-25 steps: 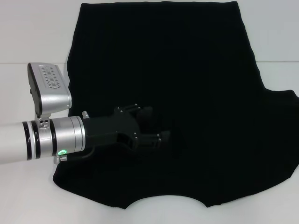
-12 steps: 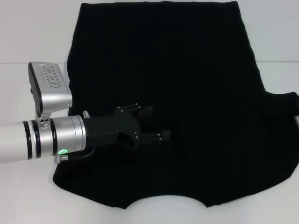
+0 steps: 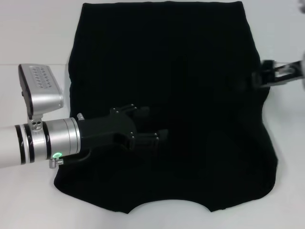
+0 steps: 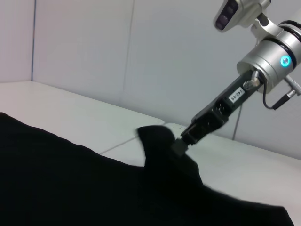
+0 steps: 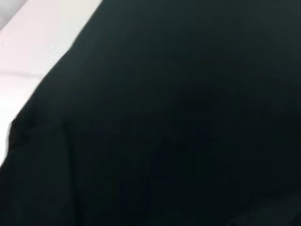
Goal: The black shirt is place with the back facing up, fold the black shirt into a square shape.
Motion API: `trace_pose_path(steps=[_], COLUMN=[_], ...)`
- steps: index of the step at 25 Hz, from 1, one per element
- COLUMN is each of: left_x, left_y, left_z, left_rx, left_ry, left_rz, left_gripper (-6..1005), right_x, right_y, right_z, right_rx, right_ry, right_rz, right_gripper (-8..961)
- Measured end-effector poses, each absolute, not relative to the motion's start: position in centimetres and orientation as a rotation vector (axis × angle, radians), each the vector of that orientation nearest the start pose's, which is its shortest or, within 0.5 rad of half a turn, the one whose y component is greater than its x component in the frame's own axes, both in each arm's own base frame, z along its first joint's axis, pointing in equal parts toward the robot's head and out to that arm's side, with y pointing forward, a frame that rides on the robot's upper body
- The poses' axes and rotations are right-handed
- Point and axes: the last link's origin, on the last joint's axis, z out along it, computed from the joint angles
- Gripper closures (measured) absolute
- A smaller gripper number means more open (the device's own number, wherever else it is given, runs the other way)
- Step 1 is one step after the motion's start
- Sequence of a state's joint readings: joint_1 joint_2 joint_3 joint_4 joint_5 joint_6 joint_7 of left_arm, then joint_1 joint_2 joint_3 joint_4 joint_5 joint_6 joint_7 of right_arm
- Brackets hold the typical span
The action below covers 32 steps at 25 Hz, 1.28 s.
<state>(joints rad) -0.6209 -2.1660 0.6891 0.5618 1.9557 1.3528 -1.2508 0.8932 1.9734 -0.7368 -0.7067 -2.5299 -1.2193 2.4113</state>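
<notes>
The black shirt (image 3: 181,62) lies spread on the white table (image 3: 28,33), its curved neckline at the near edge. My left gripper (image 3: 155,123) hovers open over the shirt's near left part, nothing between its fingers. From the right, my right gripper (image 3: 259,76) reaches the shirt's right edge. The left wrist view shows that right gripper (image 4: 181,141) shut on a raised peak of the shirt (image 4: 70,188), lifted off the table. Black fabric of the shirt (image 5: 188,117) fills the right wrist view.
Bare white table shows to the left, the right and along the near edge of the shirt. A pale wall (image 4: 94,56) stands behind the table. The left arm's silver wrist section (image 3: 43,140) overhangs the table left of the shirt.
The right gripper came in from the right and took up the right sleeve, which no longer lies out to the right. The left arm drifted slightly left.
</notes>
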Motion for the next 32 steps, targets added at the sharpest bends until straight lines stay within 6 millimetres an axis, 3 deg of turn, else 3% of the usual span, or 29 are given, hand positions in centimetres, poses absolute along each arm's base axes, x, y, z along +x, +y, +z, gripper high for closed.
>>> trace_pose_path(steps=[5,8,11,16,21,27,32], left_x=[-23.3,-23.3,-23.4,-23.9,-24.6,-26.9,-28.9], left_y=[35.6,35.6,35.7,35.9,35.2,33.8,32.1], left_z=[-4.5,-4.4,-4.2,-3.0,-0.9,2.1,4.2], left_rx=[-2.64,-2.635,-2.62,-2.569,-2.537,-2.509,-2.471], left_ry=[-0.528,-0.528,-0.535,-0.586,-0.684,-0.923,-1.107], left_rz=[-0.719,-0.717,-0.726,-0.756,-0.803,-0.727,-0.639], left_gripper=[163,165,167,170,173,177,180], right_x=[19.3,19.0,19.9,22.3,24.0,25.5,26.0], right_y=[44.9,44.7,44.6,43.9,42.3,39.7,39.4], right_z=[2.0,2.5,4.0,6.0,7.6,7.4,6.4], right_rx=[-2.39,-2.396,-2.334,-2.255,-2.257,-2.323,-2.336], right_ry=[1.286,1.28,1.295,1.374,1.427,1.358,1.355], right_rz=[0.024,0.034,0.077,0.186,0.439,0.639,0.663], right_gripper=[933,862,791,547,363,93,59])
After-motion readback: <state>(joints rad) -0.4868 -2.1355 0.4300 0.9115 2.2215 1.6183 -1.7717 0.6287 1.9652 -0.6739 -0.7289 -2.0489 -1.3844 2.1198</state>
